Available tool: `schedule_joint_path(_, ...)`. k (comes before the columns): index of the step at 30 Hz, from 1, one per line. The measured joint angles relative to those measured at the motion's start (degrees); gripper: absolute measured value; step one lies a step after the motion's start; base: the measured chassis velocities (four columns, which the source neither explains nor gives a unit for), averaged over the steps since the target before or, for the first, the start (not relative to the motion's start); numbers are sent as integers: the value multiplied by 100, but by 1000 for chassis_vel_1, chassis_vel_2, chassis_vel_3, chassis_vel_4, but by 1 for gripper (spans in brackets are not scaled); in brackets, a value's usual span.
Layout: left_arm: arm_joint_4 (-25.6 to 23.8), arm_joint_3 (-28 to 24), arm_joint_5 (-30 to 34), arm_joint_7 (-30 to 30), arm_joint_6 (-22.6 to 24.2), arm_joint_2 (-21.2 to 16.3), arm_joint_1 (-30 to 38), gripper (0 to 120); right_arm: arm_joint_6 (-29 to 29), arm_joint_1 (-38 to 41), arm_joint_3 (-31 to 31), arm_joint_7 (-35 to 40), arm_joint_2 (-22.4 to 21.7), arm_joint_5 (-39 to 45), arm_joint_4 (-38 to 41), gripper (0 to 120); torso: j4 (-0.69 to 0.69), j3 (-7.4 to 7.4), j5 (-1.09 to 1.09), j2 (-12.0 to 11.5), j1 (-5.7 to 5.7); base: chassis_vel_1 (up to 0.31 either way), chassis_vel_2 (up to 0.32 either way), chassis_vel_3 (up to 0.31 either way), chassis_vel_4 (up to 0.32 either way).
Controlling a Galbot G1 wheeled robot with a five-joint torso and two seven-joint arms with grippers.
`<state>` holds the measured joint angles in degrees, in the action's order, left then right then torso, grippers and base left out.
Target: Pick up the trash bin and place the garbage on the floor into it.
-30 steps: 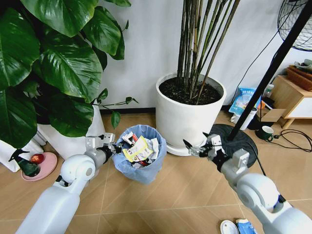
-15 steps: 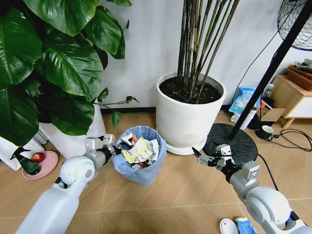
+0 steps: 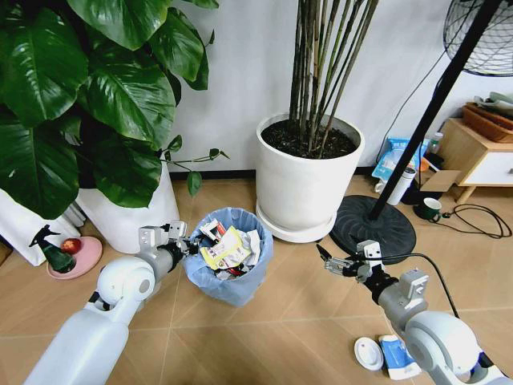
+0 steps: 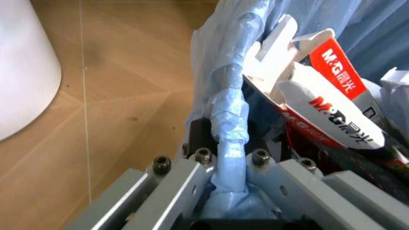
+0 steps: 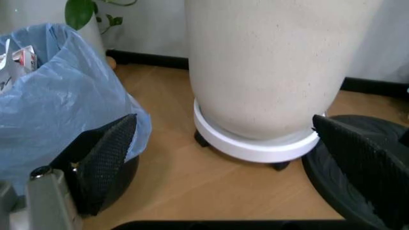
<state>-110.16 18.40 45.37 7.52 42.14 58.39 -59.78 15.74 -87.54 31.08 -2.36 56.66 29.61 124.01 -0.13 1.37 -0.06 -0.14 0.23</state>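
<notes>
Nearest you, on the floor: a white lid and blue-white packet just beside your right arm, not yet collected. Next, right claw, jaws wide and empty, hanging between bin and fan base; left claw pinched on the bin rim through the blue liner. Risk: the overfilled bin could tip or slip from that thin hold, spilling its wrappers.

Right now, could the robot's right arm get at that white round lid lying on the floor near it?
Probably yes. The right gripper hangs open and empty above bare floor, and nothing lies between it and the white lid, though it would have to fold back towards the robot.
</notes>
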Motion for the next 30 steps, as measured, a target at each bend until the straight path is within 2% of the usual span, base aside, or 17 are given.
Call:
schedule_joint_path(12, 4, -6, -3, -8, 0, 21, -3, 0, -126, -26, 7, -16, 116, -33, -73, 100, 1, -1, 1, 0, -1, 86, -92, -82, 93)
schedule_joint_path(30, 41, -7, -10, -20, 0, 23, 1, 0, -217, -209, 111, -83, 256, -84, -156, 100, 0, 0, 1, 0, 0, -20, -23, 17, 24)
